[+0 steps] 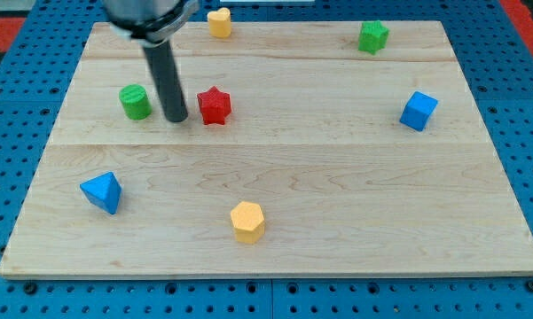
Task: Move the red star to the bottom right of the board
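Observation:
The red star [215, 105] lies on the wooden board [337, 213], left of centre in the upper half. My tip [176, 119] rests on the board just to the left of the red star, a small gap apart. The green cylinder [136, 102] stands just to the left of my tip. The rod rises from the tip toward the view's top.
A yellow block [219, 22] sits at the top edge. A green block [372, 36] is at the top right. A blue cube [418, 111] is at the right. A blue pyramid-like block [102, 191] is at the lower left. A yellow hexagonal block [247, 221] is at bottom centre.

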